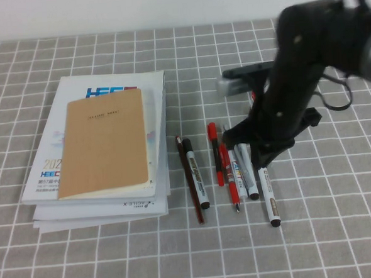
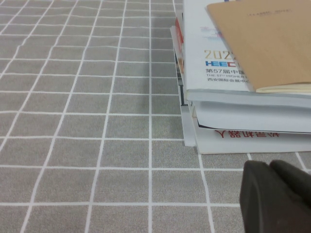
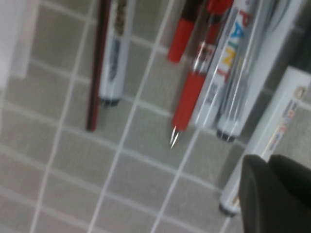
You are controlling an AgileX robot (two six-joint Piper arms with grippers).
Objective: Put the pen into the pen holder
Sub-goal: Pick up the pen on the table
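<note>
The pen, a thick white marker with a black end and a brownish label band, lies at the right end of a row of pens. In the right wrist view it runs under my fingers. My right gripper hangs low over the upper part of this pen, fingers shut together and holding nothing. The pen holder shows only as a dark shape mostly hidden behind the right arm. My left gripper is shut and empty, low over the cloth beside the book stack; it is outside the high view.
A book stack topped by a tan notebook lies at the left. Next to the pen lie a blue-lettered white marker, red pens, a dark-labelled marker and a brown pencil. A grey checked cloth covers the table.
</note>
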